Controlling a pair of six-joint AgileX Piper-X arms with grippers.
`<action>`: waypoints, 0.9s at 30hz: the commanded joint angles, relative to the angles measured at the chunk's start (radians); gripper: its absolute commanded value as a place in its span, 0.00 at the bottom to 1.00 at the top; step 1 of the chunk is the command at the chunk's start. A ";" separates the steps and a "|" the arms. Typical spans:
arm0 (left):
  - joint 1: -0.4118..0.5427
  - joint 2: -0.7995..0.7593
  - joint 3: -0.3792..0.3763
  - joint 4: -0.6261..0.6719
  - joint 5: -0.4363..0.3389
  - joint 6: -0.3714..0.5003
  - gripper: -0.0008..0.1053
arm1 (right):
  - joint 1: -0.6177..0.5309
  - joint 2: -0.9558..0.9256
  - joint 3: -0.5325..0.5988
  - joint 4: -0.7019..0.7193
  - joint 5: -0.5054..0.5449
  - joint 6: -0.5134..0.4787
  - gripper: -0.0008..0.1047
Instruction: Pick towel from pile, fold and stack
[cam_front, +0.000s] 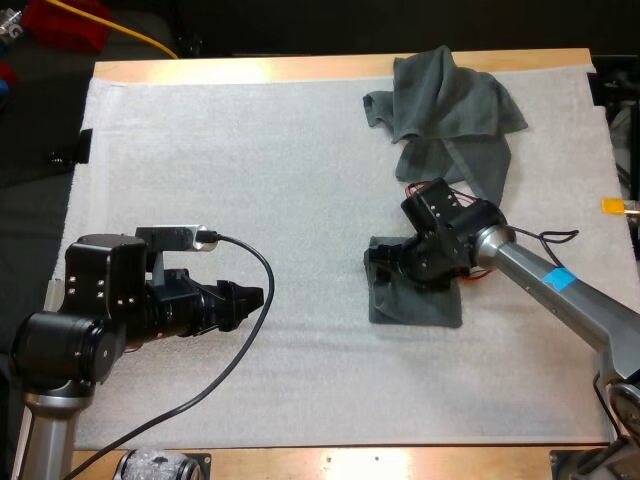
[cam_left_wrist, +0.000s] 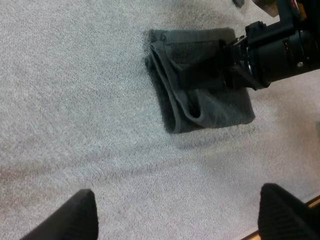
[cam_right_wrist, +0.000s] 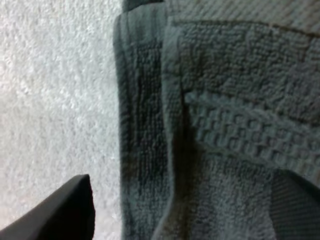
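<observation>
The right end effector (cam_front: 383, 262), fingers spread and gripping nothing, sat low over the folded towel (cam_front: 420, 305), with the crumpled towel (cam_front: 450, 115) just beyond it toward the tabletop's (cam_front: 250, 70) far side, well apart from the open, empty left end effector (cam_front: 252, 297).

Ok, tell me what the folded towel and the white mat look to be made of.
The folded towel looks like terry or waffle-weave cloth, matte dark grey-green; a ribbed grid and fuzzy nap show close up. The mat is a soft white sheet, perhaps fleece or foam, matte; its surface looks pebbly and fibrous.
</observation>
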 joint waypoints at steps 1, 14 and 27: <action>-0.001 -0.005 -0.001 -0.004 0.004 0.006 0.61 | 0.004 -0.012 -0.008 0.002 -0.061 -0.018 0.67; -0.001 -0.005 -0.001 -0.004 0.004 0.006 0.61 | 0.108 -0.002 -0.008 -0.070 -0.122 0.003 0.67; -0.001 -0.005 -0.001 -0.004 0.004 0.022 0.61 | 0.108 -0.027 -0.008 -0.086 -0.116 0.007 0.67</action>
